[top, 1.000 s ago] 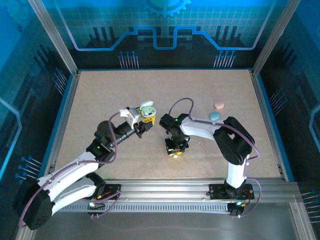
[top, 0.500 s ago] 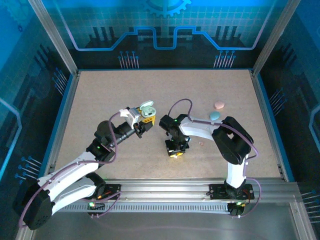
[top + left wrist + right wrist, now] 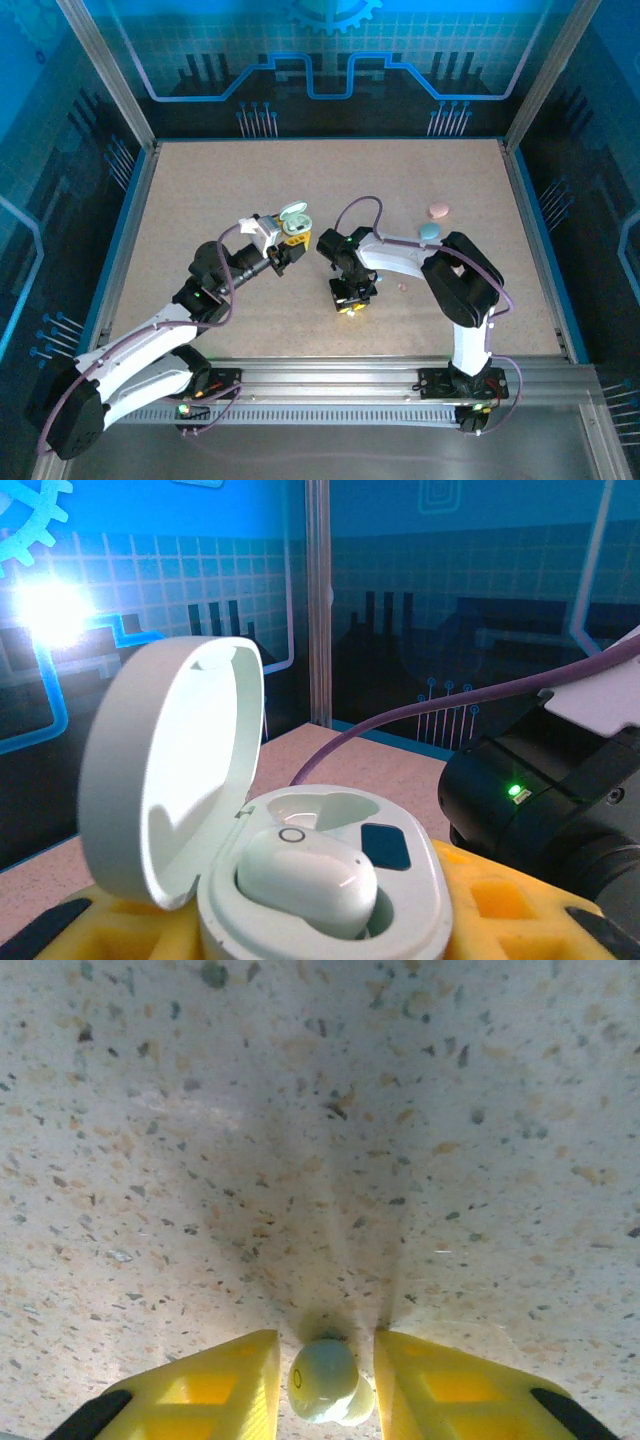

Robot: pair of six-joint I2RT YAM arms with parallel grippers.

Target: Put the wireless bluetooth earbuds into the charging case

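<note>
Pinching earbud (image 3: pixel 322 1380), right tool's (image 3: pixel 325 1388) fingers (image 3: pixel 205 1392) cropped

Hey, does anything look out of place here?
A tiny pink bit lies stray on the table, right of the right gripper, which has an earbud between its fingers. The left gripper holds the open case; nothing else odd.

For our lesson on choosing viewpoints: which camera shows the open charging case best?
Left wrist: the charging case is close, sharp, lid up, one earbud seated. Top external shows it as a small pale shape in the left gripper.
</note>
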